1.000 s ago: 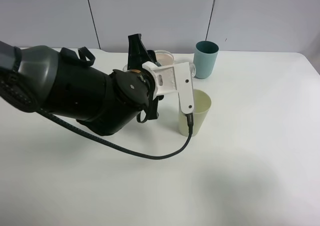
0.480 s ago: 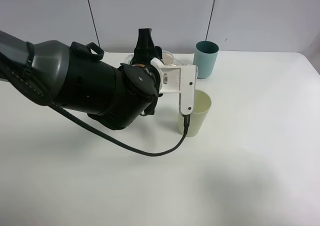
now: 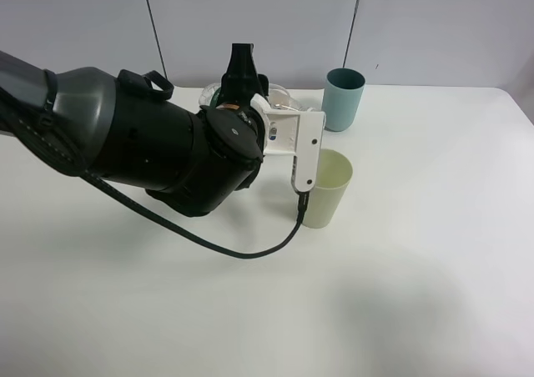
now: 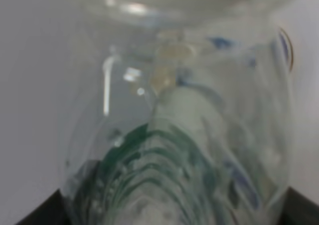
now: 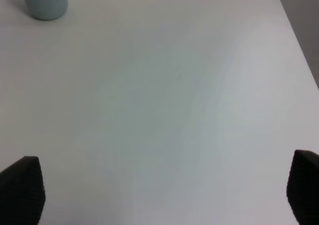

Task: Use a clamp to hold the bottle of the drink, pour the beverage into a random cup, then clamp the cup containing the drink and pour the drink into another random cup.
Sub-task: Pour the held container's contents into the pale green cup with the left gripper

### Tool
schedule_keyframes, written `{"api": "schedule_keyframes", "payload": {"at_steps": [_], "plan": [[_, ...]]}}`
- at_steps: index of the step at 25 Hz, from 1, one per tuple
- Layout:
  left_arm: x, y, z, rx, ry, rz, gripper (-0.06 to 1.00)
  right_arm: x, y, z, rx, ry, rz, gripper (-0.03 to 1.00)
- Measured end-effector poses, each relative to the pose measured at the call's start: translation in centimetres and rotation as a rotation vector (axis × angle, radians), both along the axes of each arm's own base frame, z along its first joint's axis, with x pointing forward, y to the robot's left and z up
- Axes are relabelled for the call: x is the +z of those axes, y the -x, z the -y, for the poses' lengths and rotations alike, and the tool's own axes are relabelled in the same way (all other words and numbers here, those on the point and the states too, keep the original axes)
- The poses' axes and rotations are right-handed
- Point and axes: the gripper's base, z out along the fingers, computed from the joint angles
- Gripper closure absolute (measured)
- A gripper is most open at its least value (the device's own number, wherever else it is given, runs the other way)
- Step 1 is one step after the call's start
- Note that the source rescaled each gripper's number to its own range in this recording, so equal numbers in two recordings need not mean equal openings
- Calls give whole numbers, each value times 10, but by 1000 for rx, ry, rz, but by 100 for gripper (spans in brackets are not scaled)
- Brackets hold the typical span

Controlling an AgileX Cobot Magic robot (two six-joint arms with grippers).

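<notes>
From above, my left gripper [image 3: 243, 75] is clamped on the bottle [image 3: 282, 96]. Only slivers of clear plastic show on either side of my fingers. The pale cup [image 3: 332, 185] stands just below my wrist and the teal cup [image 3: 344, 98] a little beyond it, off to the side. My worry is the pour. The arm hides the bottle's mouth, so if I tilt before it is over the rim, the drink will land on the table [image 3: 417, 294]. My white camera bracket and its hanging cable overlap the pale cup in this view. I cannot tell whether they touch it, but a swing of the wrist could tip so light a cup. Both cups are plain, matte, tapered tumblers, and the tabletop is smooth and white.

From my left wrist, the bottle [image 4: 179, 135] fills the frame between my jaws. It is thin, glossy and see-through, rounded and bulging, with a green-and-white ribbed label. A wall that slick and soft could cave in or slide in my grip as the weight shifts.

From my right wrist, the right gripper [image 5: 162, 200] hangs with its jaws wide apart and holds nothing. Bare table lies under it, and the teal cup [image 5: 45, 1] stands far ahead of the fingertips.
</notes>
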Motion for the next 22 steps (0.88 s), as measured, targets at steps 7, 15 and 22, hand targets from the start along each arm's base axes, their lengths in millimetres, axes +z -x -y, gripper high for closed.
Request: {"api": "schedule_keyframes", "payload": {"at_steps": [7,15,22], "plan": [[2,-1,-2,0,-60,19,88,0,0,0,0,0,0,-3],[4,-2,0,-32,-87,51,88,0,0,0,0,0,0,-3],[5,-2,1,-52,-124,62,88,0,0,0,0,0,0,-3]]}}
